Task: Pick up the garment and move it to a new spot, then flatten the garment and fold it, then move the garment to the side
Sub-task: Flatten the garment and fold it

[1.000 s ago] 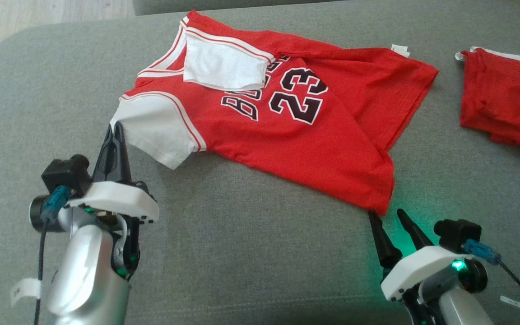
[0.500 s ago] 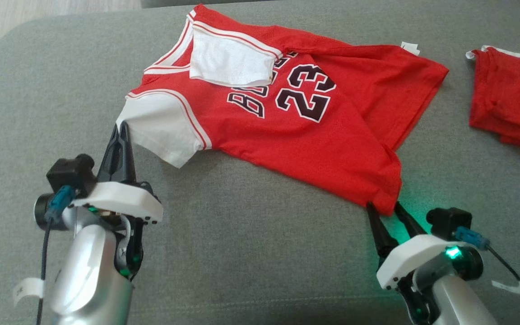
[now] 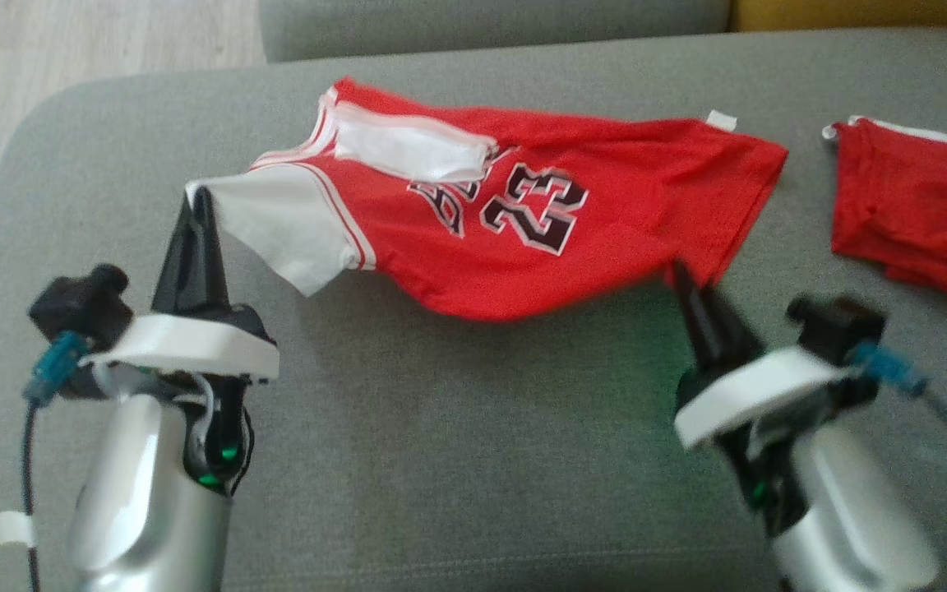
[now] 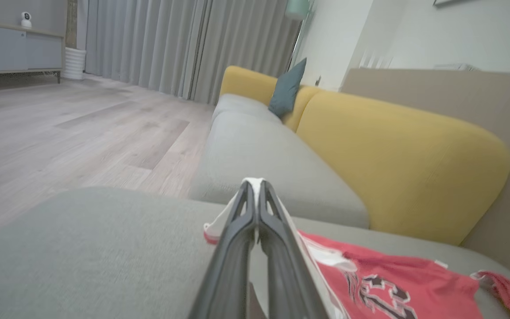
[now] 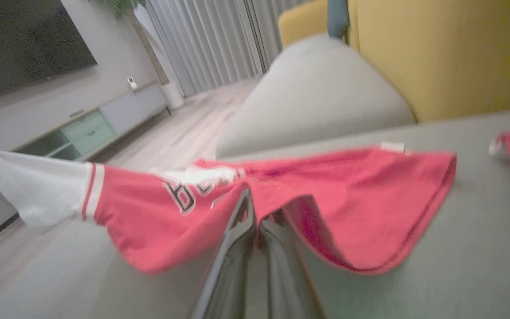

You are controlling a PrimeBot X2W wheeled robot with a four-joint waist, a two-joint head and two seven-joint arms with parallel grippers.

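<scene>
Jersey (image 3: 605, 181) hem lifted, R end effector (image 3: 681, 274) clamped

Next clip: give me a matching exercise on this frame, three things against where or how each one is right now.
Things:
1. left gripper
2. right gripper
3. second red garment

States:
a) lying loose at the right of the grey cushion
b) shut on the white sleeve of the jersey
c) shut on the jersey's red hem

Pairs: 1-b; 2-c; 3-a
</scene>
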